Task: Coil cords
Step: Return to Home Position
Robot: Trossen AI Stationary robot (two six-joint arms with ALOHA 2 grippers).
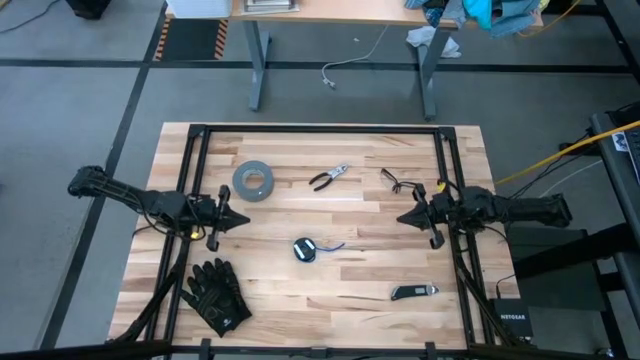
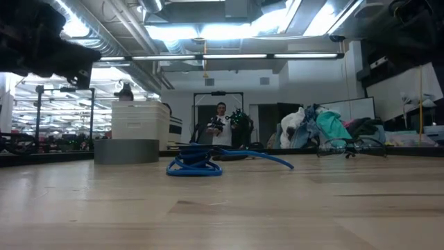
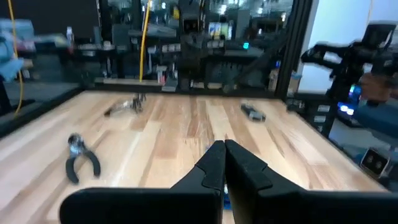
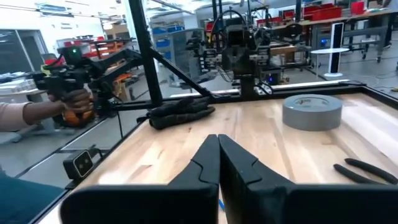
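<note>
High view shows the wooden counter (image 1: 300,300) with both dark arms hanging level over its side edges. The left gripper (image 1: 243,219) points inward from the left and the right gripper (image 1: 401,217) from the right, well apart. In the wrist views the left fingers (image 3: 210,163) and the right fingers (image 4: 206,158) are pressed together, holding nothing. Black gloves (image 1: 215,295) lie beside the left arm, and a grey tape roll (image 1: 254,181) sits near the left gripper. The cords (image 1: 306,249), a small black-and-blue bundle, lie mid-counter between the grippers, touching neither, with a blue end trailing right. Pliers (image 1: 329,178) lie near the roll.
</note>
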